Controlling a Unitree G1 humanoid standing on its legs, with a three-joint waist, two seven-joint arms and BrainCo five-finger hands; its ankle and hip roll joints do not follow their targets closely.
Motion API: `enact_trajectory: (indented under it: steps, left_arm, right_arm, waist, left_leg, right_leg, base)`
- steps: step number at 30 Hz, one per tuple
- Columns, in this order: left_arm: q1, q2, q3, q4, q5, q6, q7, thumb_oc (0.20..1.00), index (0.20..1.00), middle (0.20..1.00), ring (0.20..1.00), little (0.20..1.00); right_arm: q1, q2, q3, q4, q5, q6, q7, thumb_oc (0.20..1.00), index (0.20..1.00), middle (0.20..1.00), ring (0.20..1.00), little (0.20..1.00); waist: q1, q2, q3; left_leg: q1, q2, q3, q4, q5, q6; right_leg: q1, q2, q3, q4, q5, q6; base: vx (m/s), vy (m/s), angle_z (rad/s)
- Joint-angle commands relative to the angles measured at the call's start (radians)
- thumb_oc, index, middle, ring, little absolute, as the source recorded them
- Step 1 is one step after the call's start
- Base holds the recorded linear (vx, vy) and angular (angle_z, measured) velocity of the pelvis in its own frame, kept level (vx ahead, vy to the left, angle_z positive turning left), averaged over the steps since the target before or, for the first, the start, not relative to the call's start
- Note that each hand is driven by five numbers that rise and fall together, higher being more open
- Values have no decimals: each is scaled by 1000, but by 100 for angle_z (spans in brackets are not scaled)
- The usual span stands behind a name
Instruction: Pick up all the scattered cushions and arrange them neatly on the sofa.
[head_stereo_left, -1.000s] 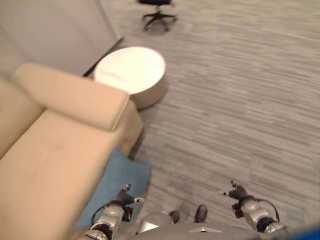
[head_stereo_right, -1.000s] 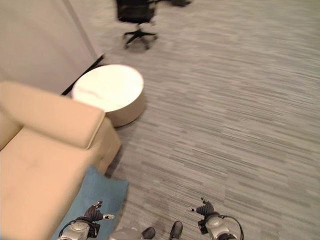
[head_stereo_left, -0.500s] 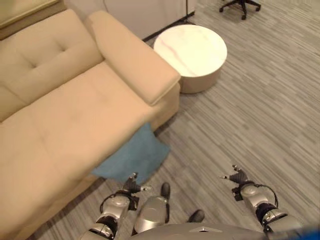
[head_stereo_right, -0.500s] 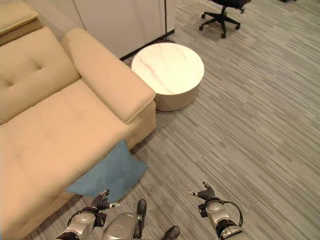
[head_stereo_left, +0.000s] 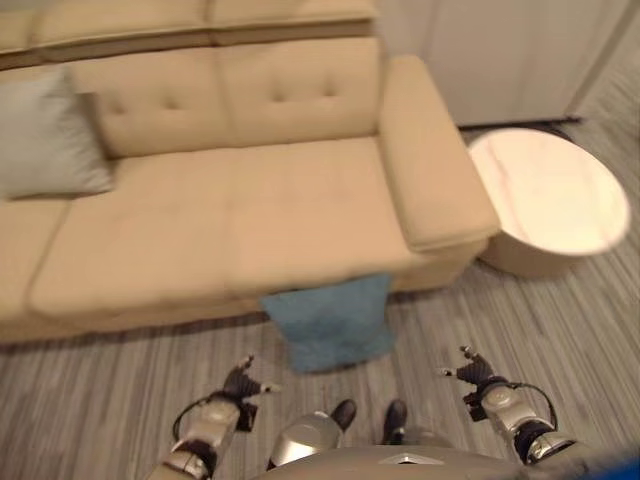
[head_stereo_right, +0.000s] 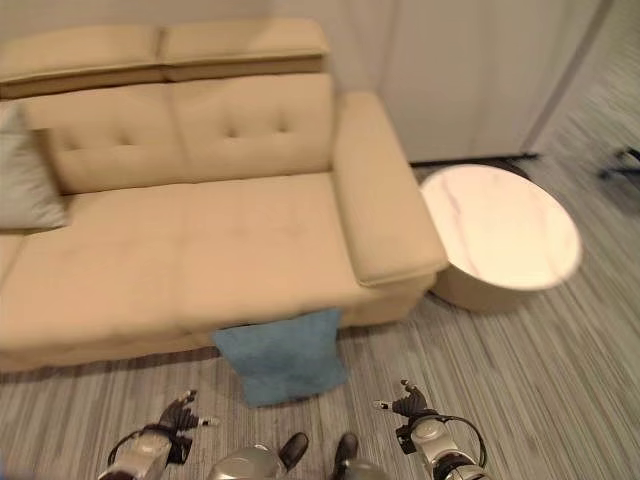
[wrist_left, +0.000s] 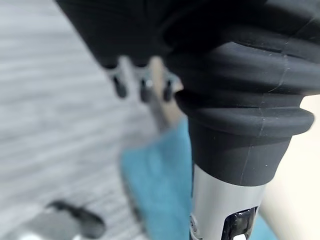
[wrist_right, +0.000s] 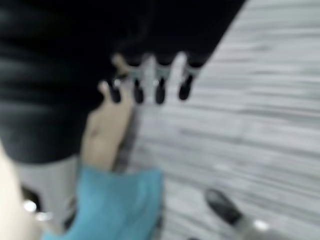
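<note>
A blue cushion lies on the floor, leaning against the front of the beige sofa; it also shows as the blue cushion past my left hand's fingers. A grey cushion rests upright against the sofa's backrest at its left end. My left hand hangs low at the lower left, fingers relaxed and empty, just left of the blue cushion. My right hand hangs at the lower right, fingers spread, holding nothing.
A round white low table stands right of the sofa's armrest. A pale wall runs behind it. Grey striped carpet covers the floor in front of the sofa.
The camera has swung left, so the whole sofa now faces me and the grey cushion has come into sight. Both hands keep hanging empty as before.
</note>
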Motion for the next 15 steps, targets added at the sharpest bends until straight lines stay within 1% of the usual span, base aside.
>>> enact_trajectory:
  steps: [1, 2, 3, 4, 5, 6, 7, 10, 11, 12, 13, 14, 15]
  left_arm:
    - [-64, -40, -13, 16, -16, -43, -7, 1000, 1000, 1000, 1000, 1000]
    - [-59, -43, -10, 21, -15, -43, -8, 1000, 1000, 1000, 1000, 1000]
    - [-56, -46, -8, 20, -13, -42, -8, 1000, 1000, 1000, 1000, 1000]
    - [-48, -49, -4, 16, 2, -37, -14, 1000, 1000, 1000, 1000, 1000]
    - [-45, -49, -5, 13, 8, -36, -17, 1000, 1000, 1000, 1000, 1000]
    - [-41, -46, -5, 13, 19, -34, -21, 1000, 1000, 1000, 1000, 1000]
    - [-41, -44, -3, 20, 28, -32, -24, 1000, 1000, 1000, 1000, 1000]
    - [-29, -25, 13, 35, 34, -26, -28, 1000, 1000, 1000, 1000, 1000]
    - [-27, 5, 27, 28, 27, -23, -31, 1000, 1000, 1000, 1000, 1000]
    - [-27, 12, 30, 25, 25, -22, -33, 1000, 1000, 1000, 1000, 1000]
    - [-29, 18, 33, 23, 24, -22, -31, 1000, 1000, 1000, 1000, 1000]
    - [-30, 23, 34, 21, 24, -22, -31, 1000, 1000, 1000, 1000, 1000]
    - [-32, 27, 36, 24, 27, -22, -32, 1000, 1000, 1000, 1000, 1000]
  right_arm:
    - [-2, -28, -29, -13, -1, -14, -9, 1000, 1000, 1000, 1000, 1000]
    - [0, -32, -33, -12, -1, -16, -9, 1000, 1000, 1000, 1000, 1000]
    - [2, -34, -36, -11, -2, -15, -7, 1000, 1000, 1000, 1000, 1000]
    - [11, -34, -45, -8, 0, -13, -3, 1000, 1000, 1000, 1000, 1000]
    - [14, -31, -46, -6, 1, -12, -2, 1000, 1000, 1000, 1000, 1000]
    - [17, -28, -48, -2, 2, -12, 1, 1000, 1000, 1000, 1000, 1000]
    - [16, -22, -49, 0, 2, -12, 2, 1000, 1000, 1000, 1000, 1000]
    - [19, 0, -41, 6, -10, -10, 4, 1000, 1000, 1000, 1000, 1000]
    - [11, 18, -24, -4, -29, -6, 11, 1000, 1000, 1000, 1000, 1000]
    - [3, 23, -22, -7, -32, -5, 11, 1000, 1000, 1000, 1000, 1000]
    - [-3, 27, -18, -10, -36, -4, 13, 1000, 1000, 1000, 1000, 1000]
    - [-8, 31, -16, -13, -37, -4, 14, 1000, 1000, 1000, 1000, 1000]
    - [-10, 34, -17, -17, -34, -8, 15, 1000, 1000, 1000, 1000, 1000]
  waist:
    - [-13, -38, 13]
    - [-24, -38, 14]
    - [-32, -40, 16]
    - [-56, -47, 20]
    - [-60, -50, 21]
    - [-64, -53, 19]
    - [-65, -54, 15]
    - [-53, -71, -2]
    - [-26, -74, 1]
    - [-23, -69, 6]
    - [-24, -65, 13]
    - [-26, -59, 22]
    - [-33, -54, 25]
  left_leg:
    - [-30, -40, 118, 60, -16, -29]
    - [-49, -27, 185, 69, -15, -30]
    - [-63, -14, 251, 78, -16, -30]
    - [-75, 35, 449, 78, -21, -22]
    - [-82, 43, 490, 88, -22, -22]
    - [-77, 51, 514, 80, -24, -21]
    - [-69, 54, 514, 68, -27, -19]
    - [-39, 47, 477, 34, -32, -3]
    - [-8, 44, 458, 13, -45, 29]
    - [3, 47, 454, 10, -48, 38]
    - [9, 47, 451, 12, -48, 47]
    - [12, 47, 444, 12, -49, 57]
    - [22, 48, 432, 4, -48, 60]
  right_leg:
    - [113, -29, 17, -80, -3, 132]
    - [123, -39, -27, -90, -3, 132]
    - [129, -47, -55, -97, -3, 133]
    - [150, -62, -135, -115, 0, 139]
    - [155, -65, -153, -118, 1, 139]
    - [160, -67, -170, -117, -4, 136]
    - [163, -68, -180, -110, -9, 135]
    - [165, -69, -186, -69, -33, 133]
    - [115, -93, -175, 93, -60, 145]
    - [89, -105, -170, 155, -58, 157]
    - [65, -118, -162, 214, -44, 170]
    - [38, -122, -145, 276, -33, 183]
    - [17, -112, -115, 310, -29, 190]
  base:
    - [58, -54, 94]
    - [17, -40, 53]
    - [-47, -34, 104]
    - [-34, -31, 143]
    - [-14, -23, 183]
    - [31, 18, 174]
    - [76, 40, 123]
    - [132, 171, -14]
    - [91, 318, -2]
    - [80, 328, -20]
    - [24, 175, -36]
    - [40, 152, -29]
    - [60, 128, -12]
